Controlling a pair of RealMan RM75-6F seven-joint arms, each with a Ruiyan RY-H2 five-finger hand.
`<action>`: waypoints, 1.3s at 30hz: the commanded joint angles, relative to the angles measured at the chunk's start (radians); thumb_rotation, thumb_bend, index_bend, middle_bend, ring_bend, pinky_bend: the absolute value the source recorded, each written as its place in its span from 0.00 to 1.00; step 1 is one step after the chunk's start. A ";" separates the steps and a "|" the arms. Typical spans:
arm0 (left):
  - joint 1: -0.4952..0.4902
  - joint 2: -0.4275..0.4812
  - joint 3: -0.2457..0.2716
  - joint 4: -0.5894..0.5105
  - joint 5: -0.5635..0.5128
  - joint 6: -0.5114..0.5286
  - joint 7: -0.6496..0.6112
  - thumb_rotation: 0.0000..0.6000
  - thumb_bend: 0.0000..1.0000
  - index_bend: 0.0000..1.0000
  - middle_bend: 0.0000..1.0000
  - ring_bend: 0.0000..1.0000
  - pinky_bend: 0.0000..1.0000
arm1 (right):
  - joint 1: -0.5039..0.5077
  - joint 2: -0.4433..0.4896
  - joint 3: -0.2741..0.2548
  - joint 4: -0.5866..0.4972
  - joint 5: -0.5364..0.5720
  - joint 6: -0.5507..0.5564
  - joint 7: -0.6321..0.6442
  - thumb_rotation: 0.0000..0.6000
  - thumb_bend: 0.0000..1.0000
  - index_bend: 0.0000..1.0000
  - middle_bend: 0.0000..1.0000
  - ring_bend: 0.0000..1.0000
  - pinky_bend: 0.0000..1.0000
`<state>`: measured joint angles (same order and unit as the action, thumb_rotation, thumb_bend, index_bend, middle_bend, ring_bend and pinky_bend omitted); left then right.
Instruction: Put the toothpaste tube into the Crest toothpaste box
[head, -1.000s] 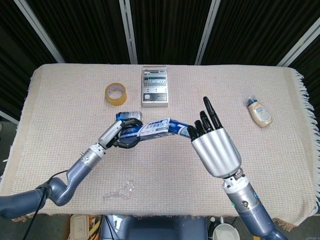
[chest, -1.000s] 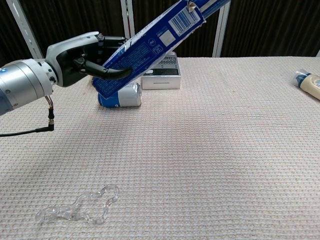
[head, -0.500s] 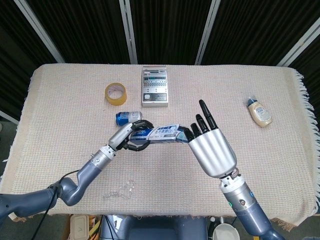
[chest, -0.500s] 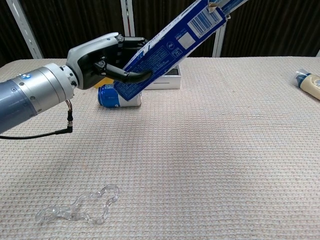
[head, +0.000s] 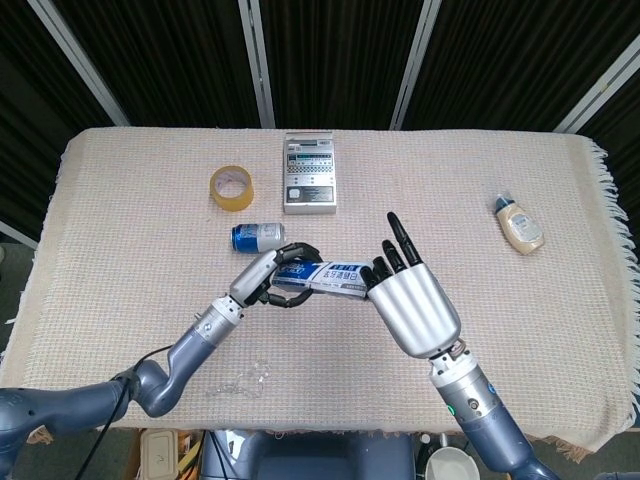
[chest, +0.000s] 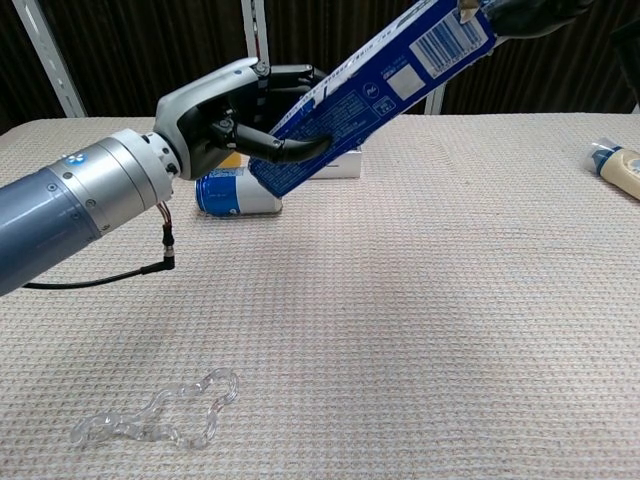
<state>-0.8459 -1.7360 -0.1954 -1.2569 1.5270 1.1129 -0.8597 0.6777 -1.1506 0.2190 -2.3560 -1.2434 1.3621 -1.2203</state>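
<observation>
Gripping the box (chest: 371, 92) near its lower end, the left hand (chest: 232, 110) held it tilted above the table (chest: 420, 300). The right hand (head: 405, 300) touched its upper end, fingers apart; any hold could not be told. No tube could be made out. A can (chest: 235, 192) lay nearby.

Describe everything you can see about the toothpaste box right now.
The toothpaste box is a long, blue and white cardboard carton with a barcode and small printed panels. It is held off the table, tilted, its lower end toward the left hand, whose fingers wrap around it. Its upper end rises to the right hand, which meets it there. Whether the tube is inside cannot be seen.
</observation>
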 joint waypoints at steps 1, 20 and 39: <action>-0.002 0.004 -0.003 -0.005 -0.007 -0.005 0.012 1.00 0.40 0.44 0.35 0.22 0.29 | -0.001 0.006 -0.002 0.000 -0.003 0.007 -0.008 1.00 0.56 0.67 0.62 0.32 0.00; 0.007 -0.004 -0.007 0.002 -0.016 0.016 -0.016 1.00 0.40 0.44 0.36 0.22 0.29 | -0.012 0.056 0.007 0.000 -0.048 0.032 -0.006 1.00 0.56 0.67 0.62 0.32 0.00; 0.022 0.010 -0.005 -0.014 -0.014 0.042 -0.016 1.00 0.39 0.44 0.36 0.22 0.29 | 0.007 0.030 0.003 0.000 -0.055 0.047 -0.136 1.00 0.41 0.27 0.17 0.17 0.00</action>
<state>-0.8243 -1.7263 -0.2007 -1.2703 1.5132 1.1544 -0.8751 0.6833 -1.1186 0.2195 -2.3560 -1.2938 1.4001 -1.3379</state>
